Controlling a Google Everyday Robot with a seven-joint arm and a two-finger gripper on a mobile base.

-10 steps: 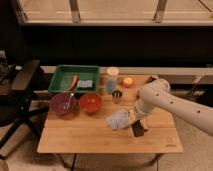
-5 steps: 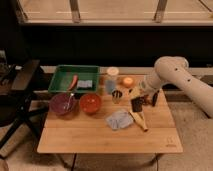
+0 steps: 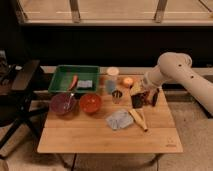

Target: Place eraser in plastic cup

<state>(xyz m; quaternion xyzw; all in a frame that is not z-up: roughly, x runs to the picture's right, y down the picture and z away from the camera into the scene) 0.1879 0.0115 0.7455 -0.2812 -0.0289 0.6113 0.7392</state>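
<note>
Eraser in the tool's grip, right of the cups.

Nearest is the bare front of the desk (image 3: 90,137), then a crumpled grey-blue cloth (image 3: 119,120). Behind the cloth the tool (image 3: 142,96) hangs over the right half of the desk. It is closed on the black eraser (image 3: 136,103), which appears to hang clear of the wood. Just to its left stands a small metal cup (image 3: 116,96). The plastic cup (image 3: 109,87) stands a little farther back and left, near the green tray (image 3: 75,68). The eraser looks like a light, stiff block, unlikely to flex or break. Pinching it across the narrow width near one end should let it go in end first. The cup looks light and tippy, so a knock on its rim could topple it.
</note>
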